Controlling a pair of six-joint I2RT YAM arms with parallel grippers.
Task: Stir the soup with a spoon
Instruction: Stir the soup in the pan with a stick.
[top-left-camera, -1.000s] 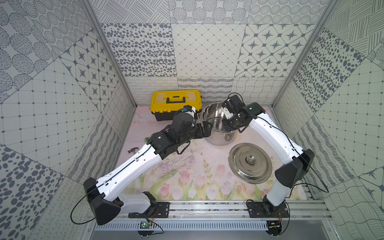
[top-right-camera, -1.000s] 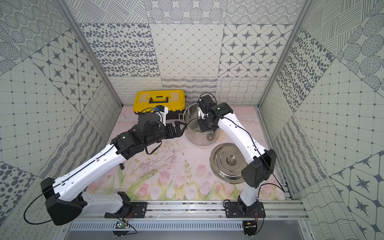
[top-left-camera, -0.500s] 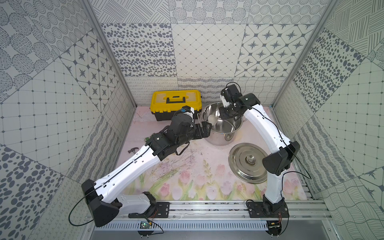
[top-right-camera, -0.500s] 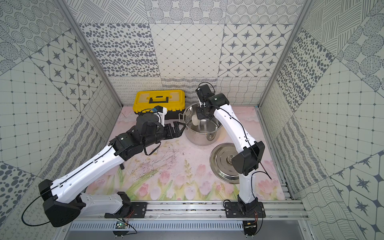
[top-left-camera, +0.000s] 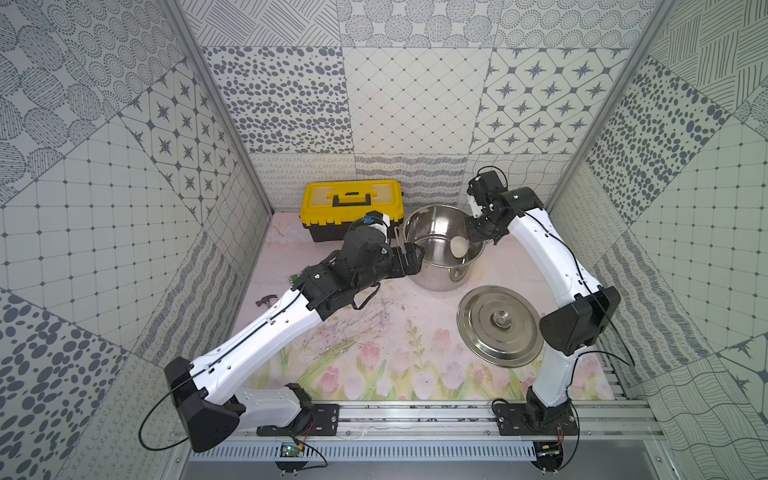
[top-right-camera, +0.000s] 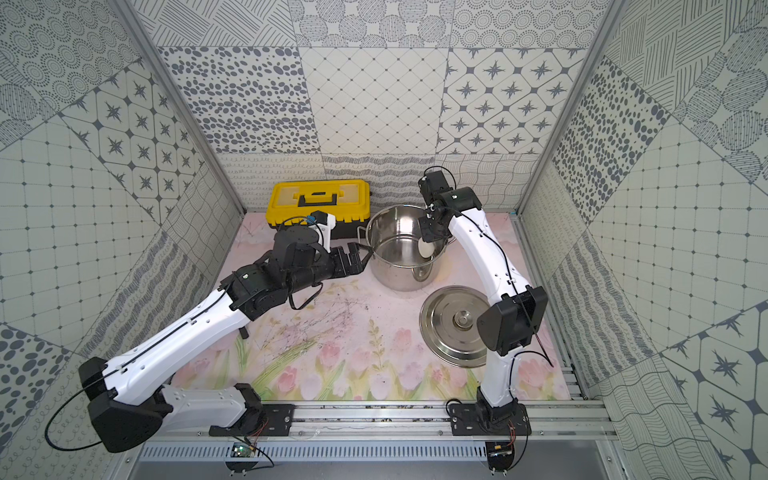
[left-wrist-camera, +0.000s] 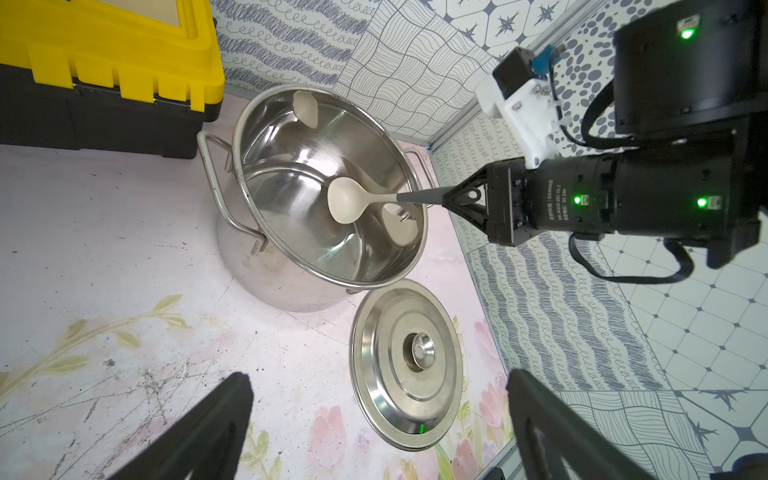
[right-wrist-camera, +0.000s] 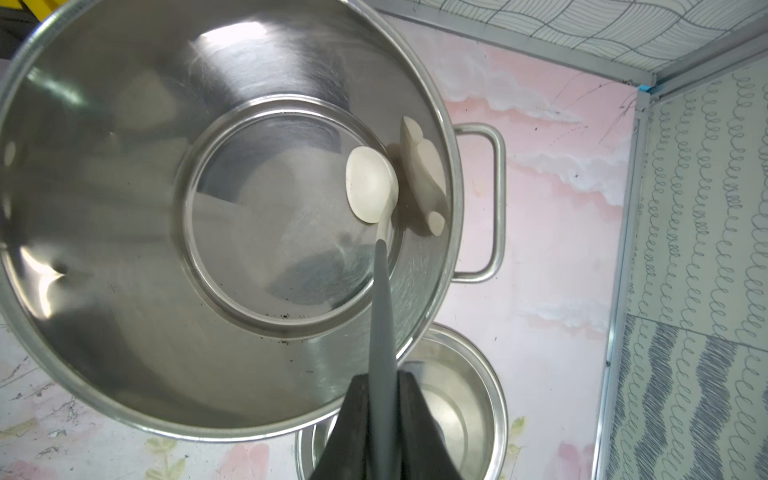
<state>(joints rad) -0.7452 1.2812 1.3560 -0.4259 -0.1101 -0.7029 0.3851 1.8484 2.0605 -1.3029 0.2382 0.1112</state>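
While the spoon (top-left-camera: 458, 247) hangs inside the pot (top-left-camera: 432, 224), step in hand: the stir itself, by my judgement. Pick-up and entry look done.
Right hand (right-wrist-camera: 380, 384): clamped on the spoon's dark grey handle, above the pot rim, upper centre-right in both top views.
Spoon bowl: low in the pot, close to the wall on the frame-right side. Whether it touches the pot floor I cannot tell.
Pot contents: no soup shows, only bare steel and reflections.
Left hand (top-right-camera: 361, 257): spread wide and gripping nothing, just beside the pot's frame-left side near its loop handle. Contact is unclear.
Lid (top-left-camera: 500, 326): flat on the bench (top-left-camera: 374, 332), below and right of the pot in a top view, apart from both hands.
Next move calls for: sweeping the bowl in a circle round the inside, with the handle off the rim and gently enough that the pot does not slide.
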